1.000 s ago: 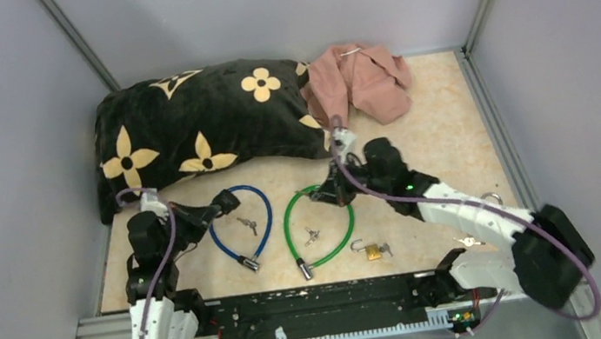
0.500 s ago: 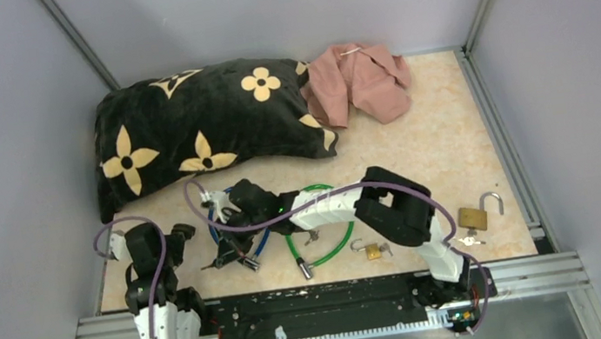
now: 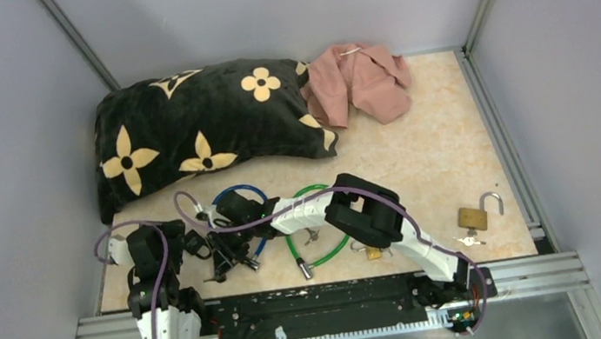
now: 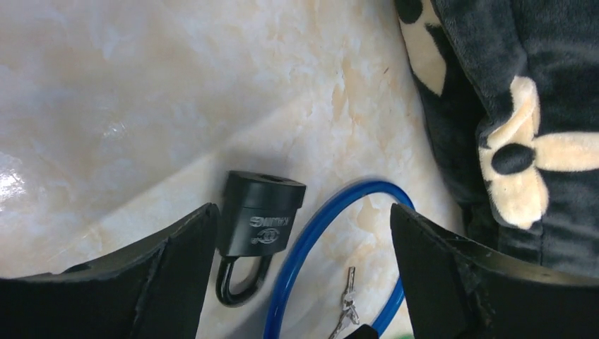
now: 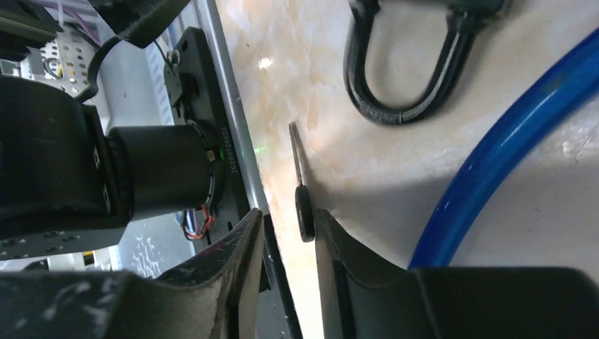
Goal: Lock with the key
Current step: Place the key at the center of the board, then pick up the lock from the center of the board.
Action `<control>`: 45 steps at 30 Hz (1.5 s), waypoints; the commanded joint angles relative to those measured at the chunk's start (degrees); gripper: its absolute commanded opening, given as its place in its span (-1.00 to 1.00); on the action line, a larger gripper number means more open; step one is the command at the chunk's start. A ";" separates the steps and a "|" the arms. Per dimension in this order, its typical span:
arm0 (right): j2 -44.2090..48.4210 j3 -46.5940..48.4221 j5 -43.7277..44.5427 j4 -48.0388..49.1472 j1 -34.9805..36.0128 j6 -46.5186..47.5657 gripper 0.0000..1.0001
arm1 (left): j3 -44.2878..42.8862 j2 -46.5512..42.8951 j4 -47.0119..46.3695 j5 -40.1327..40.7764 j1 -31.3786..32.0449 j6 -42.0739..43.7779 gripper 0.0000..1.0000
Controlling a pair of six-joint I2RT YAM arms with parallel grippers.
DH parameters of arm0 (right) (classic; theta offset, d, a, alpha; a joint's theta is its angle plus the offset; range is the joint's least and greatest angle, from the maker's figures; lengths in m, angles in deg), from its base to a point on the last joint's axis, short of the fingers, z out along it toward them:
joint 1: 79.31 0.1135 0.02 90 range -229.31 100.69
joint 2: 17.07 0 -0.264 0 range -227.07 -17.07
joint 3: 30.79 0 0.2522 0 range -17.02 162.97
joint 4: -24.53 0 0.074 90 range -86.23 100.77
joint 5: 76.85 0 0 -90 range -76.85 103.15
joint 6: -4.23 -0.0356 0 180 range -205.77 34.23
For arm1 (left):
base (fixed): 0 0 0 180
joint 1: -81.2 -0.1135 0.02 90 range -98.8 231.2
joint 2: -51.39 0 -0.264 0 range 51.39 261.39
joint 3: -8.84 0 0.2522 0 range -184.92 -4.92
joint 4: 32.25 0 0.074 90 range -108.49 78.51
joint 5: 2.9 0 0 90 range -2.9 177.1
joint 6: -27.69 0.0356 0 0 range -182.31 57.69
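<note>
Settle the wide-open, empty left pincer (image 4: 300, 215) around the black padlock (image 4: 263, 212) on the counter (image 4: 141, 106), just beside the blue cable (image 4: 318, 229). Pinch the barely parted, empty right pincer (image 5: 288, 219) squarely on the key (image 5: 300, 183) at its mouth.

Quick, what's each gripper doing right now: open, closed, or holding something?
Left gripper: open, empty, over the black padlock.
Right gripper: jaws narrowly apart around the head of a key; grip cannot be told.
</note>
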 commanded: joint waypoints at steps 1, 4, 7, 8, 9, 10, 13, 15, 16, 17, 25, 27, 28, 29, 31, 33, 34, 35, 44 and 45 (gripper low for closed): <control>1.61 4.78 1.52 -3.53 -0.09 2.76 -0.26 | -1.78 -0.93 -0.59 1.66 0.56 0.02 0.96; 5.60 6.32 6.02 -10.56 -0.10 8.76 -0.09 | -2.07 -1.36 -1.46 1.36 0.70 1.27 0.97; 11.74 9.14 14.03 -21.18 -0.30 16.60 0.17 | -3.10 -1.94 -3.89 0.94 1.00 4.33 0.97; 13.79 9.53 17.33 -24.05 -0.56 18.59 0.25 | -3.45 -2.18 -4.80 0.79 1.21 5.67 0.97; 16.19 9.61 20.74 -26.62 -0.98 20.45 0.35 | -3.84 -2.40 -5.70 0.72 1.39 6.73 0.97; 18.45 9.06 24.58 -28.84 -1.73 21.31 0.53 | -4.16 -2.54 -6.59 0.52 1.50 7.85 0.97; 25.87 4.89 35.91 -35.54 -5.72 20.68 0.83 | -4.89 -2.77 -10.43 -2.15 2.35 12.19 0.97; 31.07 -0.41 43.81 -39.35 -10.29 18.05 0.90 | -5.18 -2.76 -13.98 -5.91 3.02 15.98 0.97; 33.93 -3.60 46.87 -41.02 -13.05 16.42 0.92 | -5.21 -2.51 -16.39 -8.55 3.38 19.05 0.97; 36.65 -6.90 49.43 -42.48 -15.86 14.83 0.95 | -5.22 -2.28 -18.77 -11.62 3.75 20.99 0.97; 56.54 -29.63 58.42 -46.77 -50.47 -0.30 0.97 | -6.25 3.96 -27.79 -30.71 9.11 25.86 0.97; 59.03 -31.53 66.98 -50.51 -55.79 -7.42 0.97 | -5.59 4.58 -28.48 -30.98 10.50 26.04 0.97; 60.06 -32.44 70.02 -52.01 -57.97 -10.85 0.97 | -5.17 4.64 -28.94 -31.34 11.09 26.00 0.97; 61.16 -33.29 71.07 -53.06 -59.71 -13.01 0.97 | -4.75 4.63 -29.31 -31.99 11.28 25.87 0.97; 63.06 -35.01 66.46 -52.66 -61.28 -14.17 0.92 | -4.09 4.61 -29.43 -33.43 12.10 25.35 0.97; 65.84 -38.65 43.90 -46.52 -61.13 -2.39 0.58 | -3.46 4.43 -29.58 -34.53 13.13 24.30 0.97; 66.78 -40.93 35.84 -43.13 -60.52 2.41 0.33 | -3.16 4.40 -29.66 -34.75 13.19 24.18 0.97; 68.41 -42.75 28.70 -41.98 -58.99 3.92 0.25 | -2.86 4.23 -29.95 -34.94 13.24 24.05 0.97; 73.35 -45.62 44.96 -57.65 -18.54 -16.81 0.18 | -1.59 3.06 -32.82 -34.48 13.33 23.59 0.97; 71.13 -45.94 45.59 -57.40 -14.73 -19.56 0.18 | -1.53 3.09 -33.04 -34.46 13.33 23.63 0.97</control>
